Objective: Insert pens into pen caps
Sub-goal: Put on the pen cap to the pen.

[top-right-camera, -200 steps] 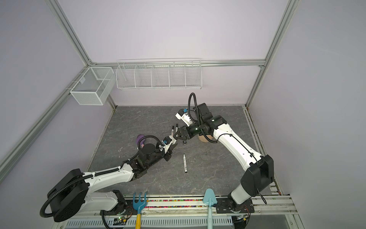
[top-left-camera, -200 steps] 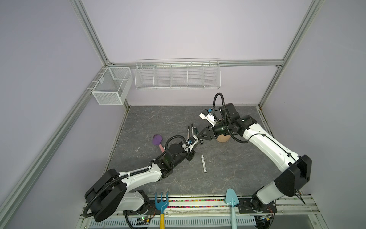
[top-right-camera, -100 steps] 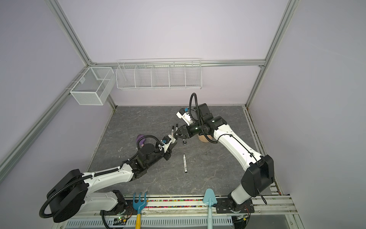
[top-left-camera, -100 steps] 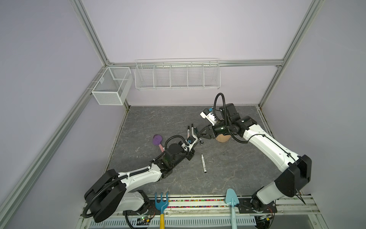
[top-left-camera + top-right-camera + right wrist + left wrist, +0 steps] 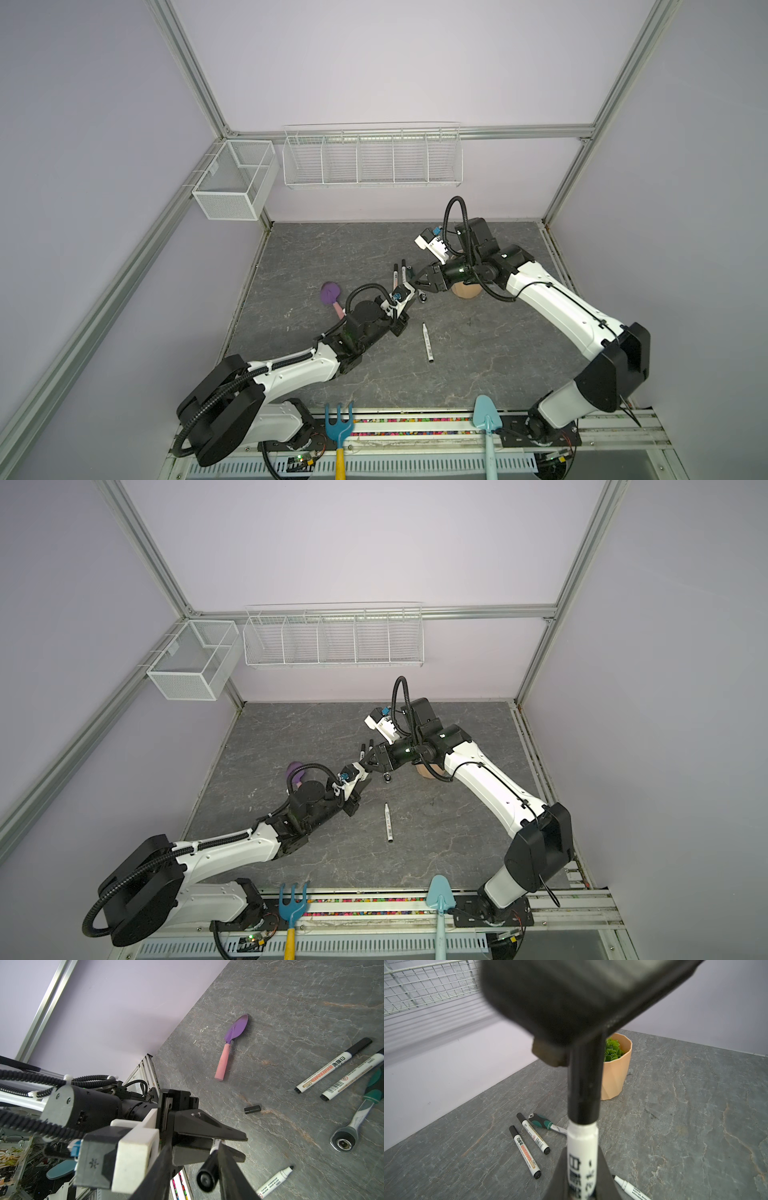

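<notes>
Black cap [image 5: 583, 1084] sits on white pen [image 5: 582, 1136], raised above table [image 5: 675, 1105] | left gripper [image 5: 582, 1159] clamped on barrel | right gripper [image 5: 415, 284] straddles cap, grip unclear | step: seating cap | next: firm push along pen's axis

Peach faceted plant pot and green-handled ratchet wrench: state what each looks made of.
Peach faceted plant pot: probably moulded plastic, possibly ceramic; matte, uniformly coloured, crisp flat facets, thin rim. Green-handled ratchet wrench: shiny bare metal head and shank with bright reflections; the grip looks like dull rubbery plastic in two green tones.
</notes>
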`<move>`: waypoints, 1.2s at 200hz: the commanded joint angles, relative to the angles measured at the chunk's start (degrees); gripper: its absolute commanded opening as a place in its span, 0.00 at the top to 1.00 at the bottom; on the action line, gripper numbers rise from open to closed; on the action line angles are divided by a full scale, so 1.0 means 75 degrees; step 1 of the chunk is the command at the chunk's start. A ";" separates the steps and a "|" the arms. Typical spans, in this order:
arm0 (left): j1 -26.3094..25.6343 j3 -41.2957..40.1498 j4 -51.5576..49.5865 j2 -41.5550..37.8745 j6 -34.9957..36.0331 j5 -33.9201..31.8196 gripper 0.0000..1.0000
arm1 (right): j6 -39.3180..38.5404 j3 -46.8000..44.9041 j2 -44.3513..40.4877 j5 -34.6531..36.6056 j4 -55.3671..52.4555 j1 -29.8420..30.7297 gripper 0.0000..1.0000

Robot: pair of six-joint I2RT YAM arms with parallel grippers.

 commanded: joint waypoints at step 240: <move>0.0031 0.0145 0.0296 -0.0172 -0.0050 0.0009 1.00 | 0.0910 -0.0708 0.0026 0.0080 0.0976 0.0010 0.87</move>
